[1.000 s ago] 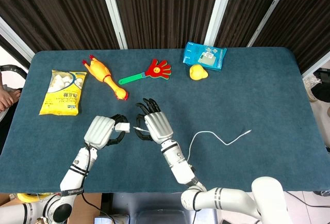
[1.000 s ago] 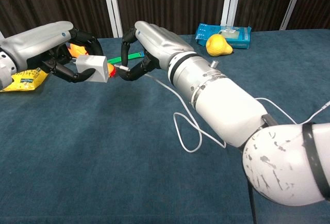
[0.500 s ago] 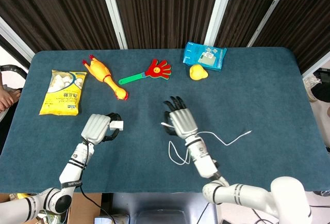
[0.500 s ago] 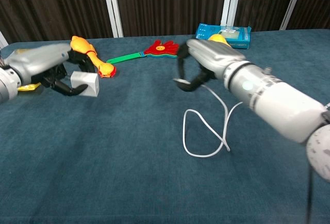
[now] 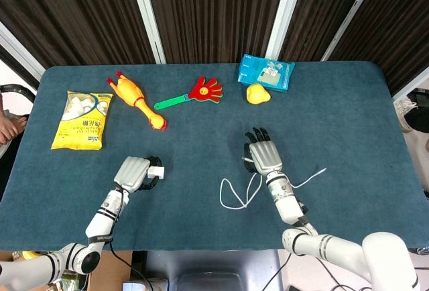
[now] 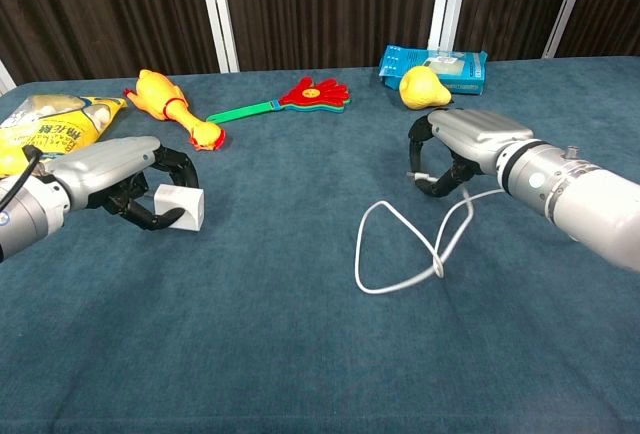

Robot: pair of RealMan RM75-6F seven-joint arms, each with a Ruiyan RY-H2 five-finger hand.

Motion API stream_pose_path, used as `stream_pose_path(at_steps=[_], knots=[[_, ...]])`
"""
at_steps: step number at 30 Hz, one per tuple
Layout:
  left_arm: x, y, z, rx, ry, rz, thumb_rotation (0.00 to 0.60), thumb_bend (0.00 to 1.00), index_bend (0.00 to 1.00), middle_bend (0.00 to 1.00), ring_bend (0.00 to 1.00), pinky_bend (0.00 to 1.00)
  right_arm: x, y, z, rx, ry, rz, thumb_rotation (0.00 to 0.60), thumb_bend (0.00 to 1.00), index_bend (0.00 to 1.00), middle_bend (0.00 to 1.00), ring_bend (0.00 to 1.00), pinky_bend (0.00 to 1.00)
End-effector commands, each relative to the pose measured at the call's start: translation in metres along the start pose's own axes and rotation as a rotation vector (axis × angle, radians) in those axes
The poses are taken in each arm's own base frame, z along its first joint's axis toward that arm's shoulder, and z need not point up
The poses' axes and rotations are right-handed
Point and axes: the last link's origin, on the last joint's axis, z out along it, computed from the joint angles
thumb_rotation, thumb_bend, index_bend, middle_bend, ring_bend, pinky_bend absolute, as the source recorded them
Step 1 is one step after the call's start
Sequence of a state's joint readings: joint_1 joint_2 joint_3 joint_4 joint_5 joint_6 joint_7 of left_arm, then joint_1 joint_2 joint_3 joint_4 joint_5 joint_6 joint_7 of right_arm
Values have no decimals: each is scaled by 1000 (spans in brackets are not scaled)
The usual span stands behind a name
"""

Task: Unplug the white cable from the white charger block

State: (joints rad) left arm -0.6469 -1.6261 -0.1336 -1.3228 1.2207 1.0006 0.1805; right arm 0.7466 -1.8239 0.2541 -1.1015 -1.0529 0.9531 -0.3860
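The white charger block point(image 6: 182, 207) point(image 5: 157, 170) is low over the blue table at the front left, gripped by my left hand point(image 6: 130, 179) point(image 5: 132, 172). The white cable point(image 6: 400, 254) point(image 5: 234, 197) is unplugged and apart from the block. It lies in a loose loop on the cloth, with its far tail running off to the right. My right hand point(image 6: 460, 149) point(image 5: 263, 155) is right of centre, fingers curled, and pinches the cable's plug end. A wide stretch of cloth separates the two hands.
Along the far side lie a rubber chicken point(image 5: 134, 96), a red hand clapper point(image 5: 194, 94), a blue packet point(image 5: 266, 72) and a yellow pear-shaped toy point(image 5: 256, 94). A yellow snack bag point(image 5: 82, 119) is at the far left.
The cable has come out of the block. My right hand has carried the plug end well to the right; my left hand has sunk toward the table with the block.
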Motion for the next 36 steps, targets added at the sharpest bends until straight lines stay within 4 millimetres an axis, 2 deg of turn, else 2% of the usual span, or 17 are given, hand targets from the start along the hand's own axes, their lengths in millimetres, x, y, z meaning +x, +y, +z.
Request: stream_pose_path(at_steps=[1, 3, 6, 10, 12, 14, 15, 17, 20, 23, 27, 29, 32, 36], knots=[[4, 1, -1, -11, 4, -17, 600, 496, 187, 223, 959, 1000, 3, 2, -1, -1, -38, 18, 600, 565, 245, 139, 1, 10], [9, 2, -4, -18, 22, -30, 600, 479, 122, 180, 953, 1000, 9, 1, -2, -1, -41, 43, 600, 525, 143, 103, 0, 4], [19, 3, -11, -36, 53, -50, 600, 457, 58, 129, 941, 1000, 22, 0, -7, 16, -25, 63, 600, 481, 43, 73, 0, 0], [39, -2, -30, -59, 97, -86, 600, 435, 19, 88, 867, 956, 41, 9, -30, 50, -29, 29, 600, 405, 0, 9, 0, 0], [53, -10, -45, -68, 137, -99, 600, 428, 27, 78, 713, 862, 55, 22, -55, 52, -33, -6, 600, 351, 0, 0, 0, 0], [62, -22, -62, -70, 164, -106, 600, 426, 37, 77, 478, 726, 68, 39, -87, 28, -40, -36, 600, 301, 0, 0, 0, 0], [65, -28, -71, -73, 168, -105, 600, 425, 38, 78, 405, 667, 74, 47, -102, 12, -39, -45, 600, 277, 0, 0, 0, 0], [73, -43, -90, -79, 170, -112, 600, 424, 39, 88, 190, 418, 84, 66, -138, -29, -30, -56, 600, 257, 0, 0, 0, 0], [78, -65, -125, -87, 197, -121, 600, 423, 40, 83, 27, 138, 88, 92, -187, -86, -4, -61, 600, 251, 0, 0, 0, 0], [76, -88, -161, -86, 255, -90, 600, 422, 40, 46, 0, 18, 81, 117, -227, -143, -1, -46, 600, 251, 0, 0, 0, 0], [65, -109, -202, -46, 319, -54, 600, 425, 16, 1, 0, 0, 65, 140, -261, -199, 17, -28, 600, 251, 0, 0, 0, 0], [60, -116, -219, -37, 307, -14, 600, 433, 2, 0, 0, 0, 60, 146, -272, -217, 41, -6, 600, 251, 0, 0, 0, 0], [62, -115, -229, -46, 316, 10, 600, 433, 0, 0, 0, 0, 62, 144, -278, -188, 88, -22, 600, 250, 0, 0, 0, 0], [59, -115, -231, -32, 273, 30, 600, 425, 0, 0, 0, 0, 63, 145, -282, -190, 105, -19, 600, 250, 0, 0, 0, 0]])
